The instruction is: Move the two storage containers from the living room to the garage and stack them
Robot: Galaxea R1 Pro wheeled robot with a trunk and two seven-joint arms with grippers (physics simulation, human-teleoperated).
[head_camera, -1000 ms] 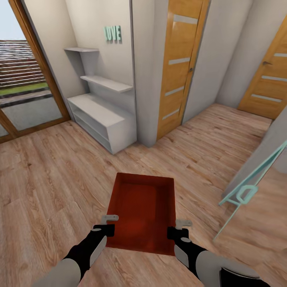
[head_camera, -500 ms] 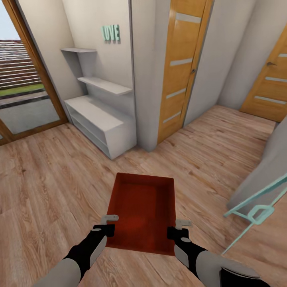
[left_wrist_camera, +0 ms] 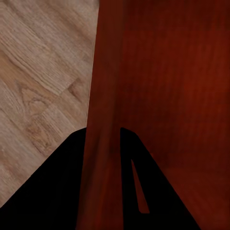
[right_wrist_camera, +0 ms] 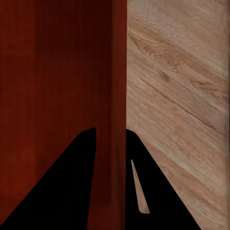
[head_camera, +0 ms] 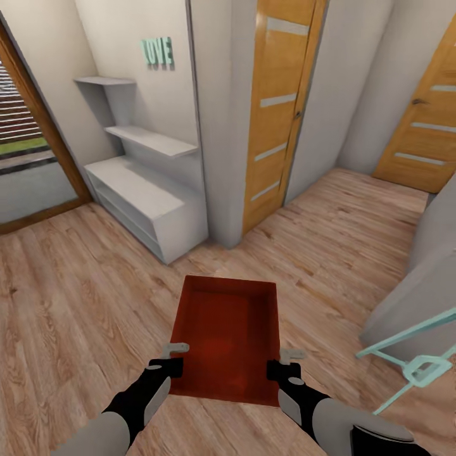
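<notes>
One orange-red storage container (head_camera: 227, 335) hangs level in front of me over the light wood-plank floor (head_camera: 76, 304) of the living room. My left gripper (head_camera: 172, 362) is shut on its left wall near the close corner, and my right gripper (head_camera: 282, 366) is shut on its right wall. In the left wrist view the thin red wall (left_wrist_camera: 103, 110) runs between the black fingers of the left gripper (left_wrist_camera: 103, 143). The right wrist view shows the other wall (right_wrist_camera: 117, 86) pinched by the right gripper (right_wrist_camera: 111, 139). The container is empty. The garage is out of view.
A white shelf unit (head_camera: 145, 202) stands ahead on the left beside a grey wall corner (head_camera: 218, 158). A wooden door (head_camera: 275, 107) is straight ahead, another (head_camera: 424, 126) at far right. A glass door (head_camera: 31, 171) is at left. A teal frame (head_camera: 411, 364) and a grey block (head_camera: 424, 285) stand close on the right.
The whole picture has shifted left and the teal frame has slid lower right, so the camera has moved. Container and both grippers keep the same place in view.
</notes>
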